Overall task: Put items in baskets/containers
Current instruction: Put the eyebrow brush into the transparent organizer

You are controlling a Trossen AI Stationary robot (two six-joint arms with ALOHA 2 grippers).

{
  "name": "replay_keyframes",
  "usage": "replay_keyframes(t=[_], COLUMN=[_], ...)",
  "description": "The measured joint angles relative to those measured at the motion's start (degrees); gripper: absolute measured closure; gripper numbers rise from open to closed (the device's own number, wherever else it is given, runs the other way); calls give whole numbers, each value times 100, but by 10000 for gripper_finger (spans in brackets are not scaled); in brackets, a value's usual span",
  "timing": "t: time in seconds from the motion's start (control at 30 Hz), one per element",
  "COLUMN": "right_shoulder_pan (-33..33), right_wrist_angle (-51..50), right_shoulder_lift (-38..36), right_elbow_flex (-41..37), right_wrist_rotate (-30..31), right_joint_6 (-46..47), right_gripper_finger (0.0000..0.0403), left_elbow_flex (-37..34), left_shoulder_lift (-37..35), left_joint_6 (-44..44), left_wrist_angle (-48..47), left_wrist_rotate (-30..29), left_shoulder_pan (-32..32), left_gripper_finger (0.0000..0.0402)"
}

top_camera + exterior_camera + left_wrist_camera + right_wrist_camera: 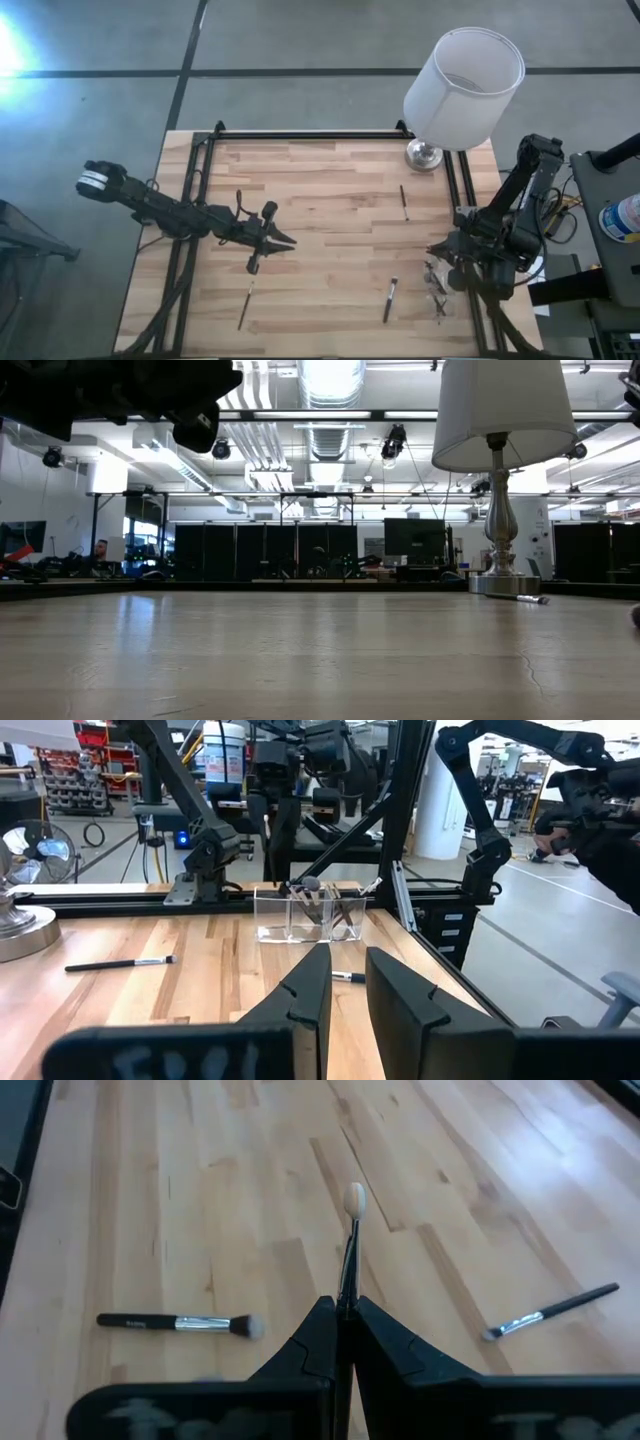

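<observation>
Jaws on my right gripper pinch a slim brush, tip forward, beside the clear tray at the worktop's right edge, which already holds several brushes. I judge this the carry-to-tray step; next I need it over the opening before releasing. Left gripper, jaws slightly spread and empty, hangs mid-worktop. Three brushes lie loose.

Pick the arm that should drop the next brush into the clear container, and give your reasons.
Right. The right hand is shut on a brush and sits beside the clear container at the table's right edge. The left hand is empty, open, and out at mid-table.
</observation>
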Motion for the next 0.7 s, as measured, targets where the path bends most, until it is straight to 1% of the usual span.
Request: replay_keyframes(t=[0.2, 0.37, 0.5, 0.63, 0.7], right_shoulder_pan=[104, 105, 105, 105, 105], right_wrist_angle=[193, 236, 277, 302, 302], right_shoulder_lift=[0, 2, 2, 2, 2], right_elbow_flex=[-394, -885, -1068, -1085, -1098], right_wrist_rotate=[48, -238, -569, -643, -730], right_joint_6=[702, 1390, 1517, 1516, 1587], right_gripper_finger=[390, 390, 390, 389, 382], left_elbow_flex=[0, 0, 0, 0, 0], left_shoulder_lift=[0, 0, -1, 0, 0], left_joint_6=[-4, -18, -35, -42, -42], left_wrist_angle=[-2, 0, 3, 10, 15], left_wrist_rotate=[0, 0, 0, 0, 0], left_shoulder_pan=[0, 0, 0, 0, 0], left_gripper_finger=[342, 342, 342, 342, 342])
